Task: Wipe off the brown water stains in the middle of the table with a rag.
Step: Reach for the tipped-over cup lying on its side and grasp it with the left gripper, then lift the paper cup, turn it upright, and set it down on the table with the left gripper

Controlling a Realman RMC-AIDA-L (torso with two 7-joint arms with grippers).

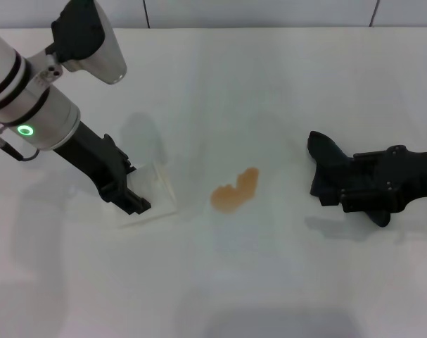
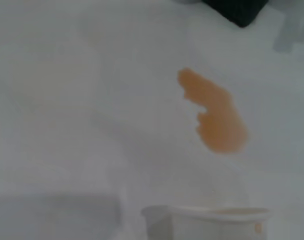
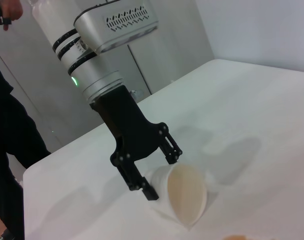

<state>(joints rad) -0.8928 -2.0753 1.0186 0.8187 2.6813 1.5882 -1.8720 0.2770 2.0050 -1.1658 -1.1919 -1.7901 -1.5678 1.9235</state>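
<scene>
The brown water stains [image 1: 236, 190] form one lobed orange-brown blotch in the middle of the white table [image 1: 269, 84]; the left wrist view shows the blotch [image 2: 214, 112] too. To its left, my left gripper [image 1: 132, 197] is closing on a white cup [image 1: 155, 191] tipped on its side. In the right wrist view the cup's mouth [image 3: 187, 195] shows a pale tan inside. To the right of the stain, above the table, my right gripper [image 1: 343, 179] carries the black rag [image 1: 326, 162], one pointed corner sticking out. Its fingers are in view.
The table's far edge meets a wall at the top of the head view. A person in dark clothes [image 3: 6, 130] stands beyond the table's corner behind the left arm. Bare tabletop lies in front of the stain.
</scene>
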